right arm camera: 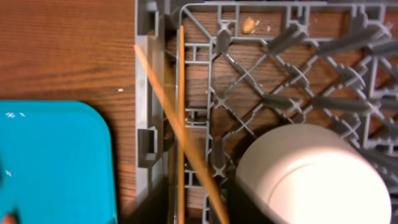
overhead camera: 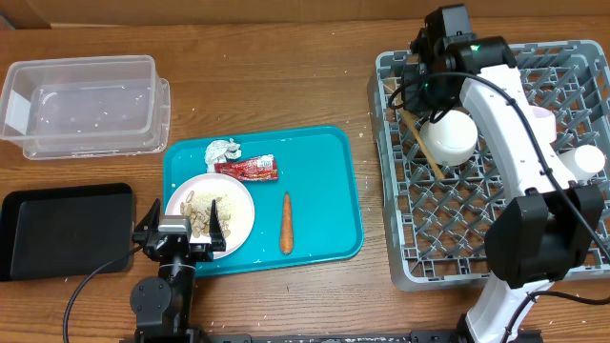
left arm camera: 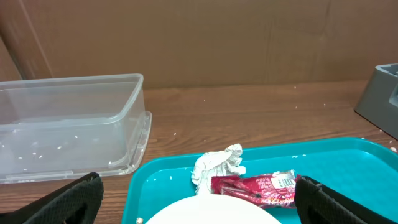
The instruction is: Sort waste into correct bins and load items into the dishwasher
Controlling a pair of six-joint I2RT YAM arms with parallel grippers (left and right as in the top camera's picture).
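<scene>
The left gripper (overhead camera: 185,221) is held wide apart over the plate (overhead camera: 240,215). The chopsticks (overhead camera: 424,148) are seen in the dish rack (overhead camera: 457,221) beside the white bowl (overhead camera: 448,136); the right gripper is opening.

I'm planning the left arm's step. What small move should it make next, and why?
Probably lower the open left gripper to close on the near rim of the plate: its jaws stand wide well above that rim, and the plate holds food scraps to be tipped out.
</scene>
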